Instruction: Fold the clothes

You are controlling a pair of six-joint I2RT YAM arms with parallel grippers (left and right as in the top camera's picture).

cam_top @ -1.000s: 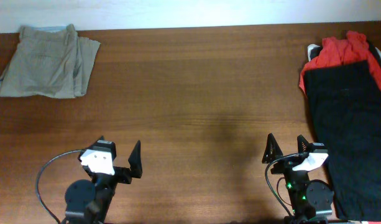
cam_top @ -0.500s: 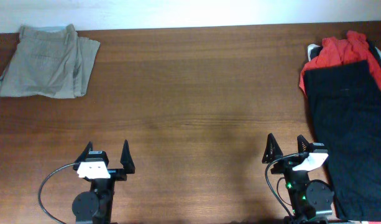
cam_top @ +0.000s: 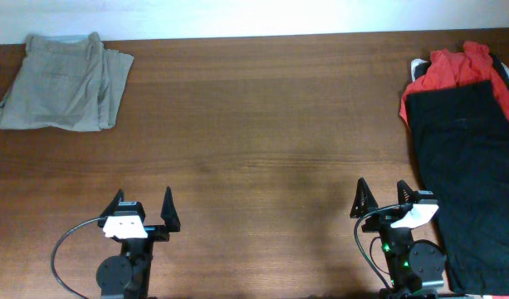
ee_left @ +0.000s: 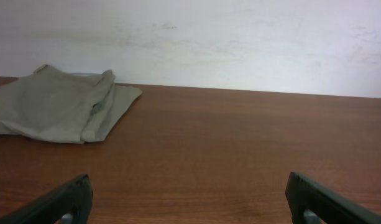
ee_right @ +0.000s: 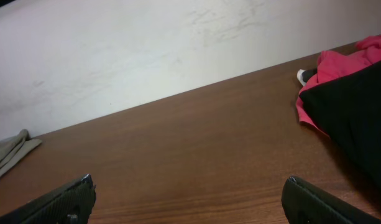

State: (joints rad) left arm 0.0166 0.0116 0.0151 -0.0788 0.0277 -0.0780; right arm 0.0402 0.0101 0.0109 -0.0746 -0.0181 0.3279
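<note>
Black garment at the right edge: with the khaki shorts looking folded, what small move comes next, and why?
Probably reach the right gripper toward the nearest edge of the black garment. That gripper is open, empty and close beside it; the garment lies spread out long over the red-orange garment, while the khaki shorts sit folded at the far left.

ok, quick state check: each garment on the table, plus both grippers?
Light khaki-beige cotton shorts: folded over on themselves, wrinkled, at the far left of the brown wooden table, nothing gripping them.
Black fabric garment: laid out flat along the right edge.
Red-orange fabric garment: bunched, partly under the black garment's far end.
Left gripper: open, empty.
Right gripper: open, empty.
</note>
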